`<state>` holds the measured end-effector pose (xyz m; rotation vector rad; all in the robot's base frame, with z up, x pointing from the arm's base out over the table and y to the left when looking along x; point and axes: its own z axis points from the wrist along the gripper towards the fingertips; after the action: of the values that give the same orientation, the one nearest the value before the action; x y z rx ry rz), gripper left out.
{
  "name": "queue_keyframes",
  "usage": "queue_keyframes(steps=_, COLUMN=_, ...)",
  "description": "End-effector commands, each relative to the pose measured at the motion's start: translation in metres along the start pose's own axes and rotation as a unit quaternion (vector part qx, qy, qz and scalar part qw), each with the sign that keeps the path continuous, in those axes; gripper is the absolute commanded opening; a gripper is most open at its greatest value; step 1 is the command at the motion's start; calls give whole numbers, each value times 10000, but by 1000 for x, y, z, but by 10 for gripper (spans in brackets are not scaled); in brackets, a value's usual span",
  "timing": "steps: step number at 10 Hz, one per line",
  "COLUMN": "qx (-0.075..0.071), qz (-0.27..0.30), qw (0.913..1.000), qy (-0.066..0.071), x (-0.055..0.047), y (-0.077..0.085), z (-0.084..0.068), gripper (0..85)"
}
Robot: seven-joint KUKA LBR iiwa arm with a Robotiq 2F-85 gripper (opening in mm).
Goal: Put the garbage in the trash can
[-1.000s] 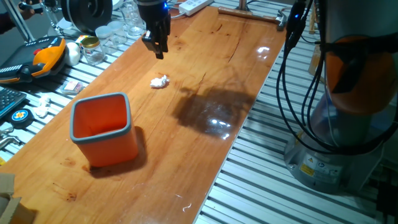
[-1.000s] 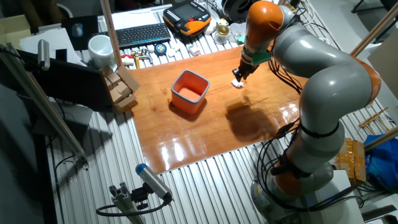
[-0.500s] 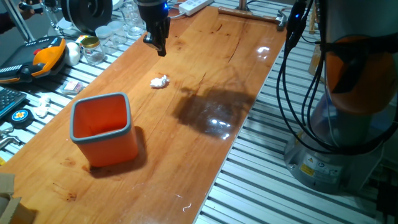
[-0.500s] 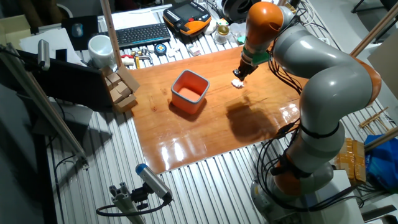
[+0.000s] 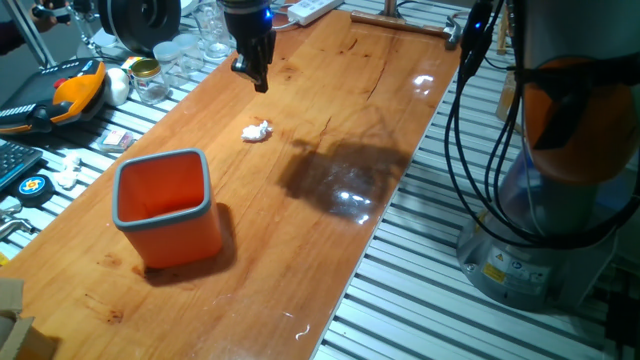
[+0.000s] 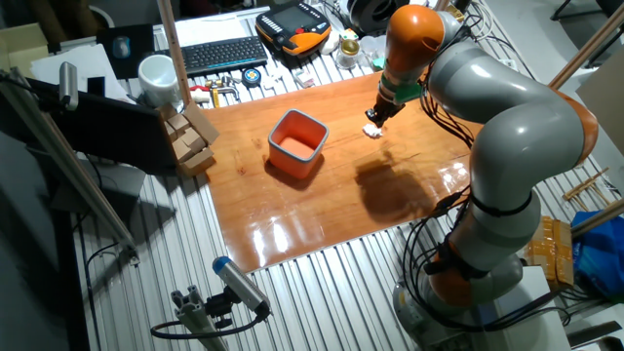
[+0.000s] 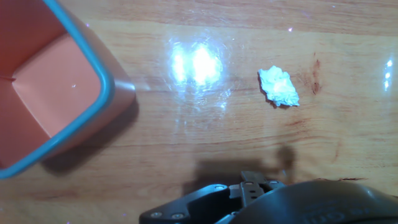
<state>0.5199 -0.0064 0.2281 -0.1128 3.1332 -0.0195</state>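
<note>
The black two-finger claw hangs above the worktop's far end, fingers looking together. The small crumpled white paper wad lies just below it, apart from the orange plastic bin with a grey rim. It should open, then drop straight down. It has stayed about level

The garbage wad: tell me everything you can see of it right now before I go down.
The garbage is a small crumpled white wad, paper or tissue by its look, irregular and lumpy with creased folds. It lies loose on the bare wooden table, casting a small shadow, with nothing touching it but the tabletop. The trash can stands apart from it, and the gripper hangs above the table, clear of it.
</note>
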Motion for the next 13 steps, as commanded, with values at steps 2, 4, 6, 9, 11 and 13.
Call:
queue_keyframes(steps=2, qx=1, qz=35, qw=10000, qy=-14, x=-3, y=-3, z=5, gripper=0)
queue_keyframes(steps=4, qx=25, qz=150, qw=9999, qy=-28, x=-5, y=-7, z=14, gripper=0)
queue_keyframes(steps=6, qx=-6, qz=150, qw=9999, qy=-30, x=-6, y=-14, z=18, gripper=0)
queue_keyframes(steps=9, qx=19, qz=173, qw=9998, qy=-75, x=-12, y=-30, z=26, gripper=0)
queue_keyframes(steps=11, qx=108, qz=270, qw=9994, qy=-186, x=-11, y=-34, z=39, gripper=0)
queue_keyframes(steps=13, qx=81, qz=378, qw=9992, qy=-142, x=-10, y=-35, z=44, gripper=0)
